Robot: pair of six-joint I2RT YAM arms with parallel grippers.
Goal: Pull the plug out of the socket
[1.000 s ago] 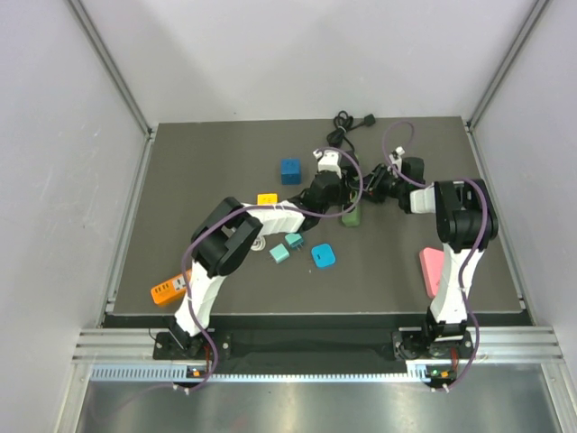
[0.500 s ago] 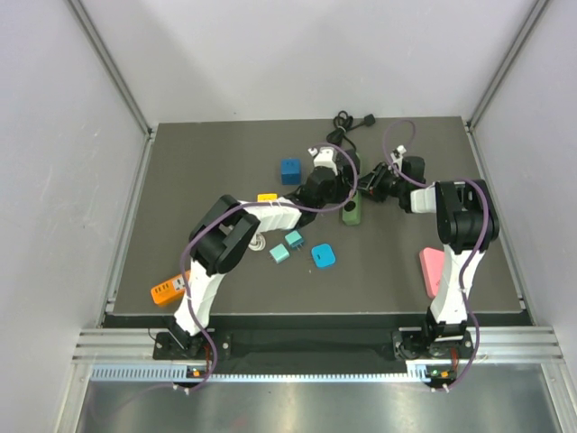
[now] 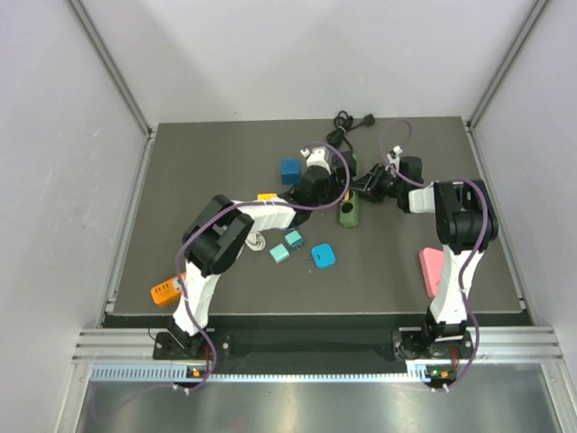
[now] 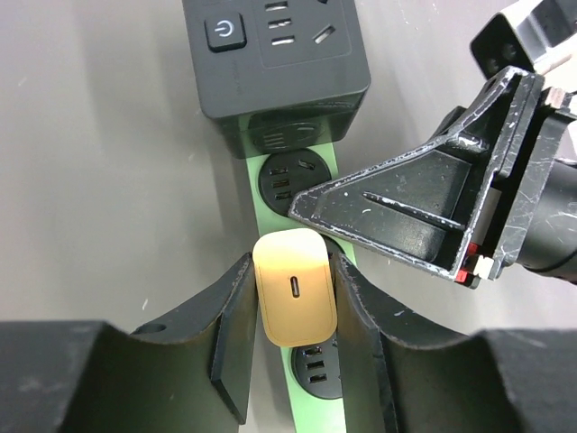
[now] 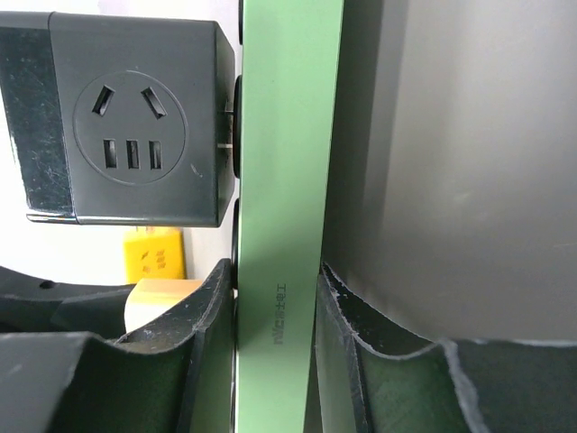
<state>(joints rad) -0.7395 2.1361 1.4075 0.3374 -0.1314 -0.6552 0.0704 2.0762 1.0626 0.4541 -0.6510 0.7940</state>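
The socket is a long green strip with round black outlets, lying at the table's far middle. The plug, a cream block with a small slot in its face, sits over one outlet. My left gripper is shut on the plug's two sides. Whether its pins are still in the outlet is hidden. My right gripper is shut on the strip's outlet face and underside from the right, and one of its fingers crosses the strip just beyond the plug.
A black cube adapter is plugged into the strip's far end. A coiled black cable lies behind it. A blue cube, a yellow block, teal pieces, a pink object and an orange one are scattered around.
My left wrist has shifted toward the far left with the plug still between its fingers. The right gripper and the strip have hardly moved.
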